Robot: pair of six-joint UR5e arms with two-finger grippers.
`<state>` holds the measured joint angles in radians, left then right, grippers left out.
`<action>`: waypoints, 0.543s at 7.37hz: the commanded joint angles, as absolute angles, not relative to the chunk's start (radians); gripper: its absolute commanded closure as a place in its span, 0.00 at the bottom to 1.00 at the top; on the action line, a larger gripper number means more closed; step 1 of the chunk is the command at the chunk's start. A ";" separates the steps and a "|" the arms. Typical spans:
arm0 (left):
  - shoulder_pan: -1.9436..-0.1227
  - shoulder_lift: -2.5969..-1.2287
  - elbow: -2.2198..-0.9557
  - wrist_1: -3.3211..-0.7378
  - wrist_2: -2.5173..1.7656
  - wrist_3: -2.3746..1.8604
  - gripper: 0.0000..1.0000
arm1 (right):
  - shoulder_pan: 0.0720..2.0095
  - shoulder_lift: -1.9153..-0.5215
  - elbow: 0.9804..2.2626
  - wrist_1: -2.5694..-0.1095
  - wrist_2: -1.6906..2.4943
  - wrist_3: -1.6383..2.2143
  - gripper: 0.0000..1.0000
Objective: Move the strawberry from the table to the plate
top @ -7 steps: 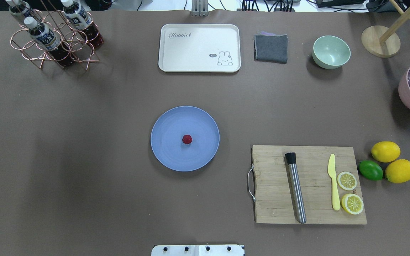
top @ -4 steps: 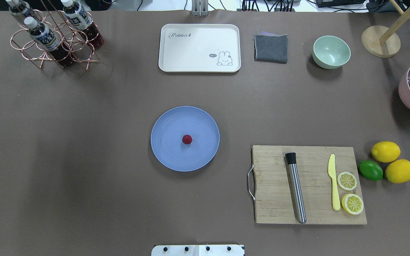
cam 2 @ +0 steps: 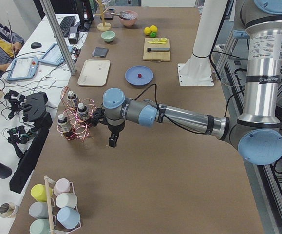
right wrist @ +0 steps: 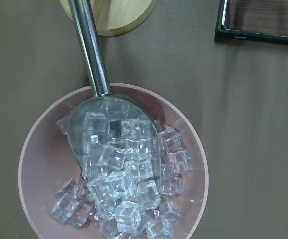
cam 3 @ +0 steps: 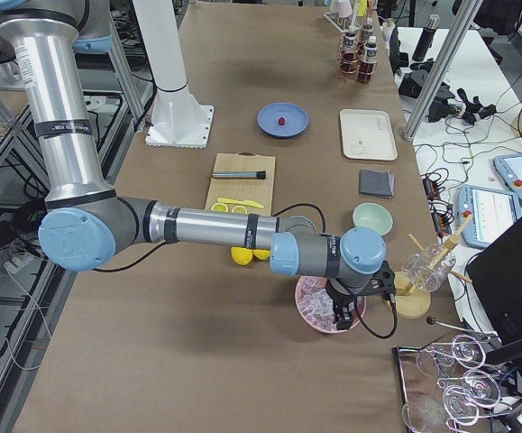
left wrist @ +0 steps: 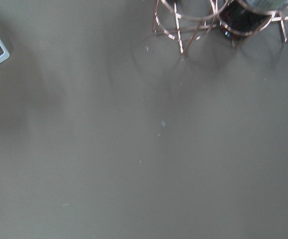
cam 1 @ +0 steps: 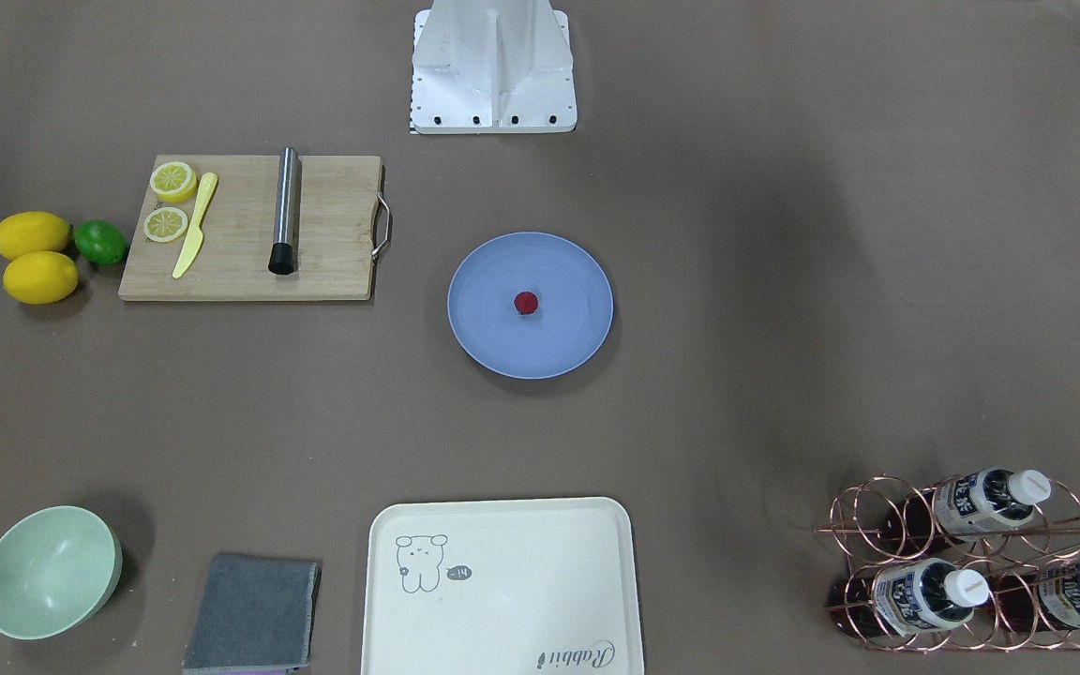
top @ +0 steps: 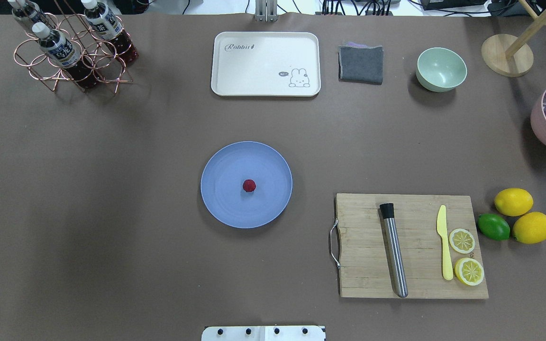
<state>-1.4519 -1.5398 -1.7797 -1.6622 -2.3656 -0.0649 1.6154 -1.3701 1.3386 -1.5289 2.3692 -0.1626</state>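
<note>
The small dark red strawberry (top: pixel 249 185) (cam 1: pixel 526 302) lies at the middle of the blue-lavender plate (top: pixel 225 203) (cam 1: pixel 502 349), which sits mid-table (top: pixel 112 213). No gripper is near either. My left gripper (cam 2: pixel 112 141) shows only in the exterior left view, hanging over bare table beside the copper bottle rack (cam 2: pixel 75 119); it is open. My right gripper (cam 3: pixel 342 316) shows only in the exterior right view, above the pink ice bowl (cam 3: pixel 307 307), and it is open too.
A cutting board (top: pixel 413 246) with a steel muddler, yellow knife and lemon slices lies right of the plate, with two lemons and a lime (top: pixel 493 226) beyond. At the back stand a cream tray (top: pixel 266 64), grey cloth (top: pixel 360 64) and mint bowl (top: pixel 441 68).
</note>
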 commanded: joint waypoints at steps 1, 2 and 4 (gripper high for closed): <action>-1.517 -1.493 -1.801 -1.660 -2.388 -0.020 0.03 | 1.640 -1.396 1.371 -1.531 2.307 -0.163 0.00; -1.517 -1.494 -1.792 -1.660 -2.390 -0.024 0.03 | 1.644 -1.411 1.388 -1.532 2.310 -0.161 0.00; -1.534 -1.491 -1.799 -1.660 -2.388 -0.032 0.03 | 1.643 -1.424 1.403 -1.522 2.306 -0.163 0.00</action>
